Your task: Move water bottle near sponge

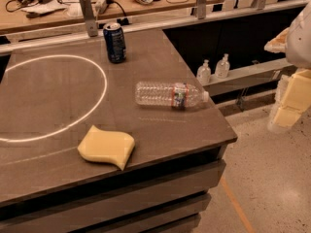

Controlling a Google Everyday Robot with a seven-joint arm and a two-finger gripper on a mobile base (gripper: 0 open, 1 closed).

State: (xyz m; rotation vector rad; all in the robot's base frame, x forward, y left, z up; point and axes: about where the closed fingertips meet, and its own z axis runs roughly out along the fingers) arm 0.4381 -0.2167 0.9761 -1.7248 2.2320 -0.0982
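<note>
The water bottle [170,95] is clear ribbed plastic with a white cap and a red-and-blue label band. It lies on its side near the table's right edge, cap pointing right. The sponge [106,146] is a pale yellow wavy foam pad lying near the table's front edge, down and to the left of the bottle. My gripper [290,103], with cream-coloured fingers, hangs at the frame's right edge, off the table and to the right of the bottle, holding nothing.
A dark blue soda can [114,42] stands upright at the back of the brown table [58,96], which bears a white ring mark. Two small clear pump bottles [214,69] stand on a ledge beyond the right edge. A cluttered bench runs behind.
</note>
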